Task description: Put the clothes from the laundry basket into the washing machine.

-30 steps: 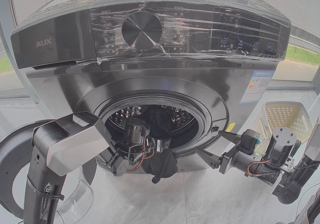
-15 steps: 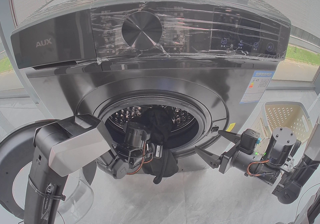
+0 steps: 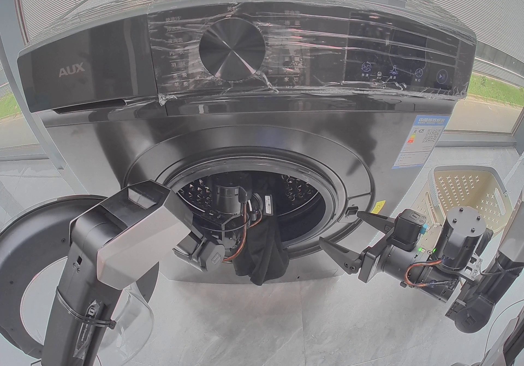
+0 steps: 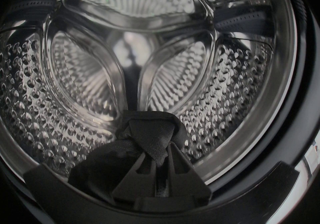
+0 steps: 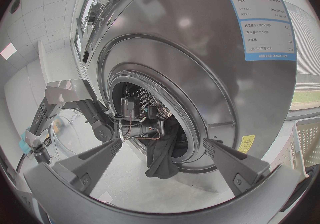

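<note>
The left hand [image 4: 158, 154], gripping the garment [image 3: 267, 252], entered the drum [image 4: 83, 84].

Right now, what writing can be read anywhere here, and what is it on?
Brand logo: pale capitals on the washing machine's drawer front.
Control panel labels: too small to read.
Blue energy label: print too small, plus a square code.
Yellow sticker: too small.

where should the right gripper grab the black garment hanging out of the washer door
Probably best to grip the loose tail of the black cloth garment that droops over the grey washing machine's door rim, coming from the robot's right. The left gripper is shut on the bunched top inside the drum, so only the hanging tail is free, and it faces the open right gripper.
</note>
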{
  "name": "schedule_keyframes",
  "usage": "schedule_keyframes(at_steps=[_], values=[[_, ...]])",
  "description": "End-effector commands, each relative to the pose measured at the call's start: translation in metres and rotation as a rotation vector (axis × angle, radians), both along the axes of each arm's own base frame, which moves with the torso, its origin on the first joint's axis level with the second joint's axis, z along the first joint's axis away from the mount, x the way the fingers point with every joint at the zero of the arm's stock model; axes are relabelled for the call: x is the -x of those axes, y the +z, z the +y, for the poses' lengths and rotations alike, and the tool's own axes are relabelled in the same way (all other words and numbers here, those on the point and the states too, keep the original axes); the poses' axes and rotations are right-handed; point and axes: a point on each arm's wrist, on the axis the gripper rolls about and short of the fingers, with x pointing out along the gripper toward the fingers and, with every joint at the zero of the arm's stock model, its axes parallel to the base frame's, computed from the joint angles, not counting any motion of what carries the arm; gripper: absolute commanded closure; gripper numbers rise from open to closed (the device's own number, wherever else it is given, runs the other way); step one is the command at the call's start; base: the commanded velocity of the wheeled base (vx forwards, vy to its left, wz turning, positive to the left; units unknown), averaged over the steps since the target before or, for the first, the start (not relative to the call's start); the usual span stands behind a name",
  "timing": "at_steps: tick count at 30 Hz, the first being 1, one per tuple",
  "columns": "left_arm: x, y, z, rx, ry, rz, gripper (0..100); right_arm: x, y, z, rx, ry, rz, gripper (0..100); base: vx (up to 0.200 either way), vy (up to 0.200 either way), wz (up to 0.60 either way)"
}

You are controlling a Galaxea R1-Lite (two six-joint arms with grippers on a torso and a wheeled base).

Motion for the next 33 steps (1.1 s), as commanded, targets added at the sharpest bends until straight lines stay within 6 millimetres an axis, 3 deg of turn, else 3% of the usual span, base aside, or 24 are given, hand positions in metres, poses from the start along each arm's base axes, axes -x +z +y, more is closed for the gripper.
schedule_keyframes(at_steps=[1, 11, 20, 21, 27, 33], values=[[-0.014, -0.001, 0.001, 0.034, 0.036, -0.052, 100, 0.0, 0.0, 0.0, 0.0, 0.0, 0.0, 0, 0.0, 0.0, 0.0], [-0.011, -0.004, 0.009, 0.023, 0.047, -0.033, 100, 0.0, -0.001, 0.0, 0.002, 0.0, 0.002, 0, 0.0, 0.0, 0.0], [-0.001, 0.006, 0.011, 0.016, 0.041, -0.023, 100, 0.0, -0.001, 0.0, 0.0, 0.0, 0.003, 0, 0.0, 0.0, 0.0], [0.0, 0.007, 0.011, 0.016, 0.041, -0.023, 0, 0.0, -0.001, 0.0, 0.0, 0.0, 0.003, 0, 0.0, 0.0, 0.0], [0.007, 0.008, 0.012, 0.007, 0.03, -0.005, 0, -0.001, -0.001, 0.0, 0.002, -0.001, 0.002, 0, 0.0, 0.0, 0.0], [0.045, 0.003, 0.024, -0.074, -0.109, 0.176, 0, 0.0, -0.001, 0.0, 0.002, 0.0, 0.004, 0, 0.0, 0.0, 0.0]])
